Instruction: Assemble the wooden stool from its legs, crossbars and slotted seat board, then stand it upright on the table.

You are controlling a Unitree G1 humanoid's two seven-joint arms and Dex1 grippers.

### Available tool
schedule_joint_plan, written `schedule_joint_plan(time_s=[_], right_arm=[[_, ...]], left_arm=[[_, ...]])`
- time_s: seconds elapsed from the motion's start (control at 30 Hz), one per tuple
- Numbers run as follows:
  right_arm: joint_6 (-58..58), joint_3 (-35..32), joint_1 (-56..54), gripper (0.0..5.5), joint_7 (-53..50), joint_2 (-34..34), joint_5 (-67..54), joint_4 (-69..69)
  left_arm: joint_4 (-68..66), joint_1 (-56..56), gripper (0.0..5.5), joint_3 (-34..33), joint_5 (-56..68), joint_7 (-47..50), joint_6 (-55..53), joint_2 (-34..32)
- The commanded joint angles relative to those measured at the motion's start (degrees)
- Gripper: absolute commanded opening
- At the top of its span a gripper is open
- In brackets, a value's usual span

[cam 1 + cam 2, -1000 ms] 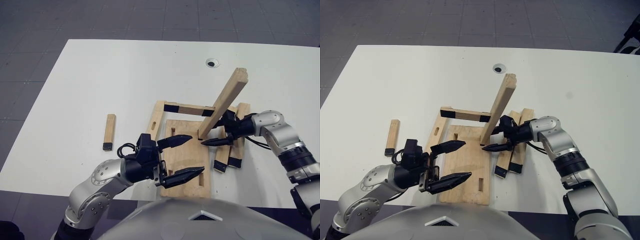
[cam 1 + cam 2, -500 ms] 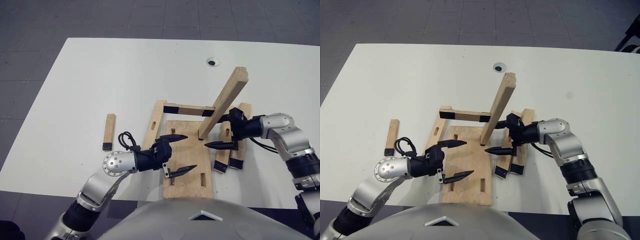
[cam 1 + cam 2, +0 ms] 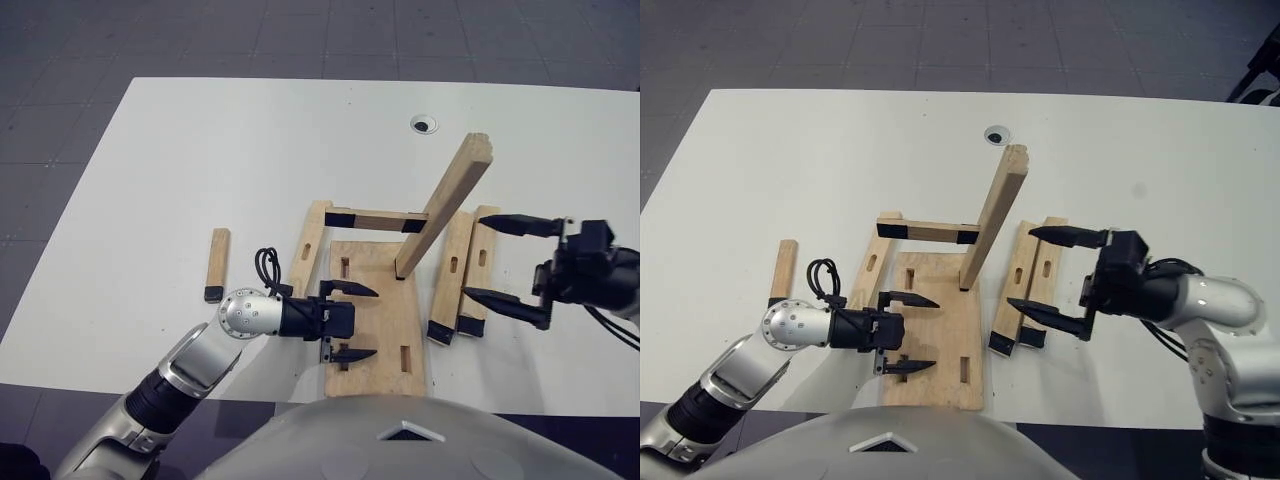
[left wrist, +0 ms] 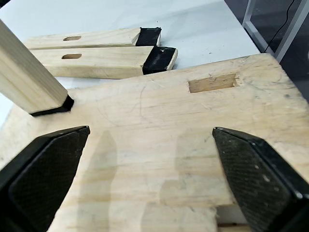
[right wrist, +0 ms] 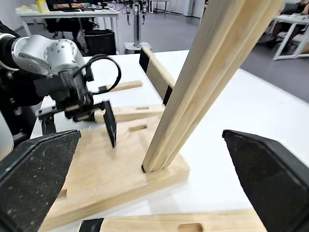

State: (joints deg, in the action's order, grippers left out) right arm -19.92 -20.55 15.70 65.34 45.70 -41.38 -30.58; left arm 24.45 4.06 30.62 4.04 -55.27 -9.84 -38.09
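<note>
The slotted seat board (image 3: 378,318) lies flat on the table. One wooden leg (image 3: 447,205) stands in its far right slot, leaning away to the right. My left gripper (image 3: 352,322) is open, low over the board's left part, with nothing between its fingers. My right gripper (image 3: 505,262) is open wide to the right of the board, above two black-tipped legs (image 3: 465,272) that lie side by side. It is clear of the standing leg (image 5: 212,72). A crossbar (image 3: 368,218) lies behind the board and another leg (image 3: 309,245) along its left side.
A short wooden piece (image 3: 217,263) with a black end lies alone left of the board. A round cable hole (image 3: 425,124) sits at the back of the white table (image 3: 180,160). The table's front edge runs just beneath the board.
My right gripper has drawn back to the right, away from the standing leg's base, and opened wider. My left gripper has sunk and turned over the board's left part. The leg stays standing.
</note>
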Motion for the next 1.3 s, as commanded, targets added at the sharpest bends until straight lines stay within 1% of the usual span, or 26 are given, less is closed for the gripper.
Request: schedule_joint_plan(time_s=[0.03, 0.13, 0.2, 0.23, 0.3, 0.37, 0.43, 0.53, 0.67, 0.73, 0.8, 0.87, 1.0, 1.2, 1.27, 1.3], right_arm=[[-1.41, -10.54, 2.08, 5.47, -2.65, 1.22, -5.98, -7.22], [-2.70, -16.38, 0.15, 5.47, -7.80, 1.82, -9.90, -10.22], [-4.76, -17.82, -4.51, 5.47, -15.24, 3.03, -13.02, -11.11], [-6.04, -17.43, -7.46, 5.47, -19.75, 3.65, -14.21, -11.23], [-9.85, -13.54, -15.03, 5.47, -31.05, 4.65, -16.65, -11.75], [-13.37, -9.63, -20.52, 5.47, -39.28, 5.13, -19.10, -12.21], [-17.78, -3.41, -28.21, 5.47, -47.62, 4.46, -21.73, -11.42], [-24.56, 7.04, -40.50, 5.47, -57.59, 0.90, -23.01, -7.67], [-30.36, 16.19, -49.47, 5.47, -63.45, -4.05, -20.56, -3.95], [-33.19, 18.84, -51.45, 5.47, -65.20, -5.81, -20.47, -3.43], [-35.37, 20.02, -52.65, 5.47, -66.45, -7.42, -21.02, -3.33], [-37.05, 20.41, -54.55, 5.47, -67.82, -9.01, -21.30, -3.26], [-39.61, 18.59, -59.55, 5.47, -70.72, -10.65, -23.31, -3.75], [-38.89, 12.50, -67.21, 5.47, -78.57, -14.56, -26.67, 0.60], [-40.68, 13.33, -64.18, 5.47, -80.29, -16.13, -28.22, 0.65], [-41.65, 14.87, -60.56, 5.47, -81.23, -17.28, -28.98, -0.32]], left_arm=[[-2.39, 1.50, 4.73, -0.46, 2.26, -1.33, -4.63, -0.80], [-4.09, 1.38, 4.73, -0.48, 3.89, -1.19, -7.08, -0.37], [-5.45, 1.01, 4.73, -0.83, 5.79, -1.27, -9.50, 0.29], [-6.04, 0.81, 4.73, -1.01, 6.87, -1.28, -10.97, 0.59], [-7.37, 0.36, 4.73, -1.15, 7.82, -0.76, -12.76, 1.25], [-8.18, -0.04, 4.73, -1.02, 7.88, -0.45, -13.24, 1.56], [-8.77, -0.23, 4.73, -0.68, 7.45, -0.23, -13.34, 1.44], [-8.93, 0.07, 4.73, 0.25, 6.63, -0.16, -13.04, 0.96], [-8.87, 0.27, 4.73, 1.04, 6.06, -0.21, -12.62, 0.38], [-8.64, 0.20, 4.73, 1.16, 6.00, -0.40, -12.60, 0.00], [-8.37, 0.30, 4.73, 1.09, 5.91, -0.50, -12.54, -0.34], [-8.17, 0.50, 4.73, 0.98, 5.93, -0.46, -12.48, -0.53], [-8.18, 0.77, 4.73, 0.85, 5.90, -0.38, -12.11, -0.66], [-8.39, 0.75, 4.73, 0.90, 5.81, -0.17, -11.84, -0.40], [-8.21, 0.78, 4.73, 1.06, 5.75, -0.16, -11.80, -0.32], [-8.03, 0.81, 4.73, 1.11, 5.77, -0.18, -11.84, -0.34]])
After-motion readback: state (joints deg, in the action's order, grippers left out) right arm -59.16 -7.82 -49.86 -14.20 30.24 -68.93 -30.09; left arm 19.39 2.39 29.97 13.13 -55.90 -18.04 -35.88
